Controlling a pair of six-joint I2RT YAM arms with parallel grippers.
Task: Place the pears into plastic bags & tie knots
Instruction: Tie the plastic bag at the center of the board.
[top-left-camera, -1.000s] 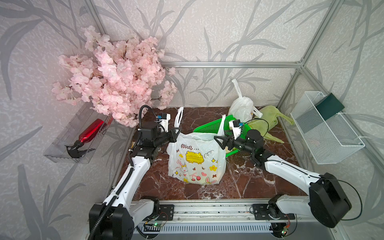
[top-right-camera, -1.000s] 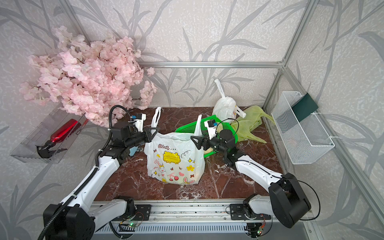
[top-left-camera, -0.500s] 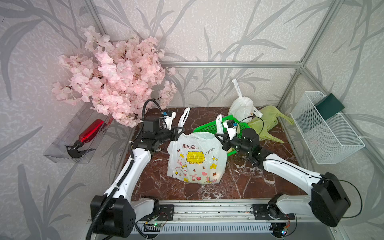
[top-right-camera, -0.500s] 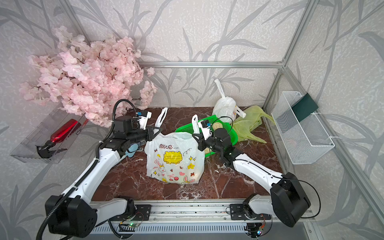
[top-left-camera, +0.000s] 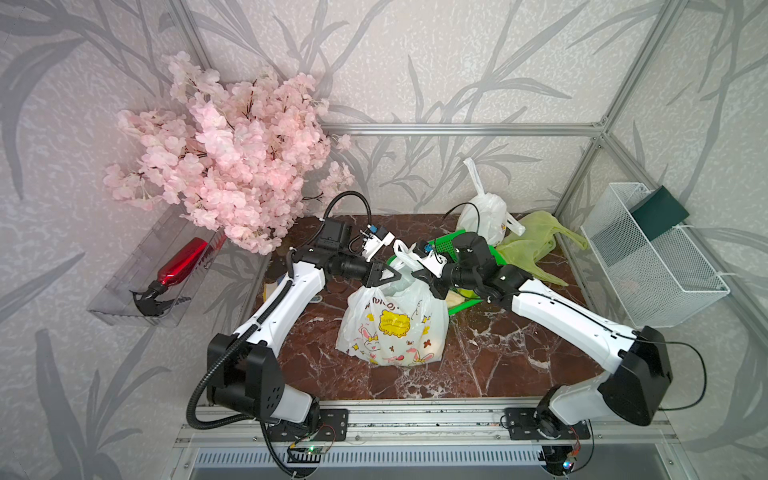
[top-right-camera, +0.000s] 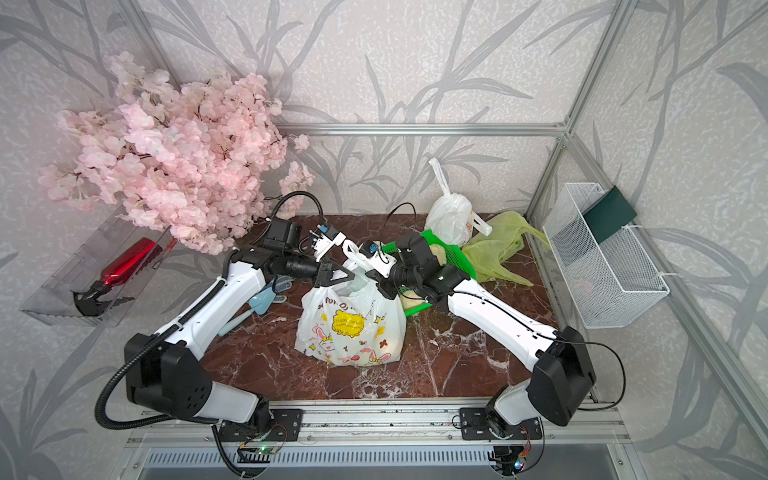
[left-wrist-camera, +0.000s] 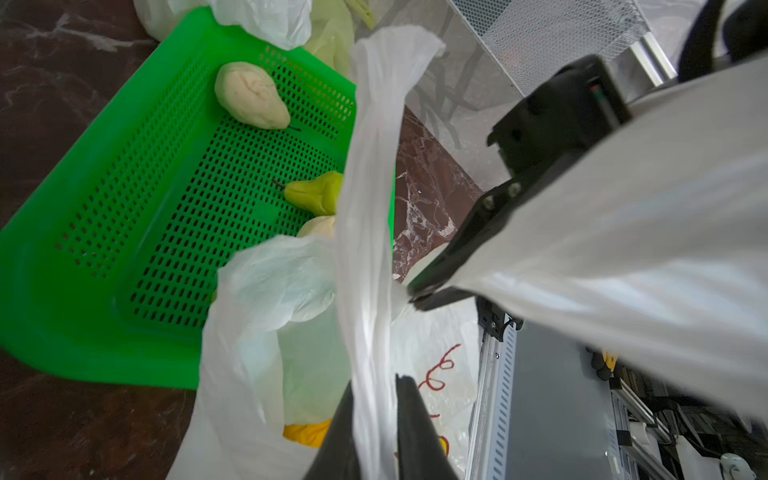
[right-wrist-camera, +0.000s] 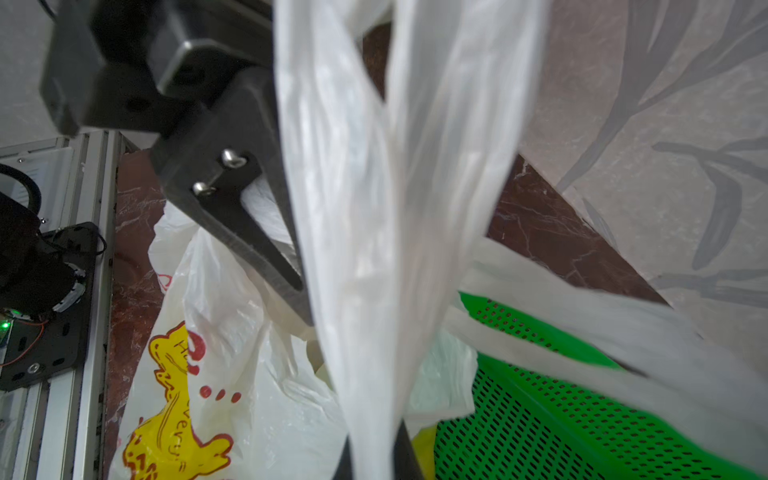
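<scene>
A white rabbit-print plastic bag (top-left-camera: 392, 328) (top-right-camera: 351, 328) stands mid-table. My left gripper (top-left-camera: 397, 275) (left-wrist-camera: 376, 380) is slightly open around one handle strip (left-wrist-camera: 365, 208). My right gripper (top-left-camera: 420, 277) (right-wrist-camera: 374, 453) is shut on the other handle (right-wrist-camera: 353, 208). The two nearly meet over the bag's mouth. An orange-yellow pear (left-wrist-camera: 307, 432) shows inside the bag. A cream pear (left-wrist-camera: 251, 95) and a green pear (left-wrist-camera: 318, 193) lie in the green basket (left-wrist-camera: 104, 249) (top-left-camera: 446, 243). A tied white bag (top-left-camera: 484, 216) and a limp yellow-green bag (top-left-camera: 528, 245) sit behind.
A pink blossom branch (top-left-camera: 232, 166) overhangs the back left corner. A clear wall shelf holds a red bottle (top-left-camera: 183, 266). A white wire basket (top-left-camera: 648, 257) hangs on the right wall. A light blue brush (top-right-camera: 259, 303) lies under the left arm.
The right gripper has shut on the bag's right handle. Both grippers have moved inward and now almost touch above the bag, which stands narrower at the top.
</scene>
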